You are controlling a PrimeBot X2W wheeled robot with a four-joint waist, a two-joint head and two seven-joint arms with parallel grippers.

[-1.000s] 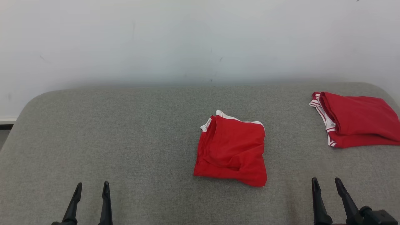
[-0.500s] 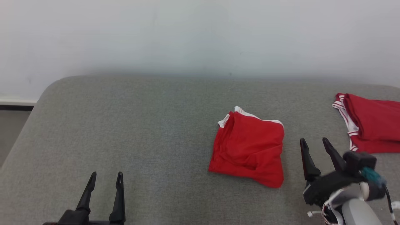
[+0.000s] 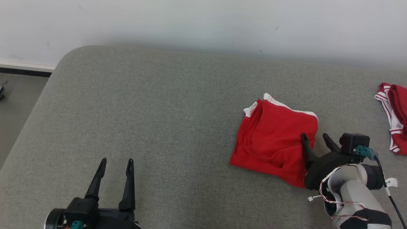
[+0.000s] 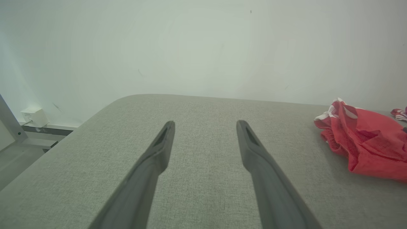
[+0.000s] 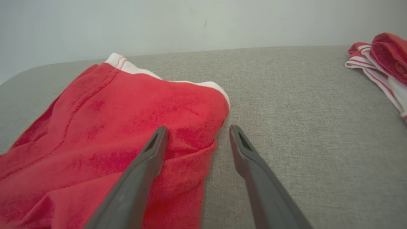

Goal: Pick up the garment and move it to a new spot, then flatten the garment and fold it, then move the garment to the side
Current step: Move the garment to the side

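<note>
A red garment point(image 3: 275, 138) with a white band along its far edge lies loosely folded on the grey cushioned surface point(image 3: 178, 111), right of centre. My right gripper point(image 3: 315, 136) is open at the garment's right edge, one finger over the red cloth and the other over bare grey fabric. In the right wrist view the garment point(image 5: 111, 127) lies to the left and my right gripper point(image 5: 197, 130) straddles its right-hand fold without holding it. My left gripper point(image 3: 116, 160) is open over bare fabric at the lower left. In the left wrist view my left gripper point(image 4: 205, 122) is empty, the garment point(image 4: 365, 140) far right.
A second red garment with white striped trim point(image 3: 394, 119) lies at the far right edge, also in the right wrist view's upper right point(image 5: 381, 57). A white wall rises behind the surface. The surface's left edge drops to the floor point(image 3: 16, 101).
The camera has turned, shifting the scene right and up. My right gripper has advanced up to the garment's right edge. The left gripper stays open over bare fabric.
</note>
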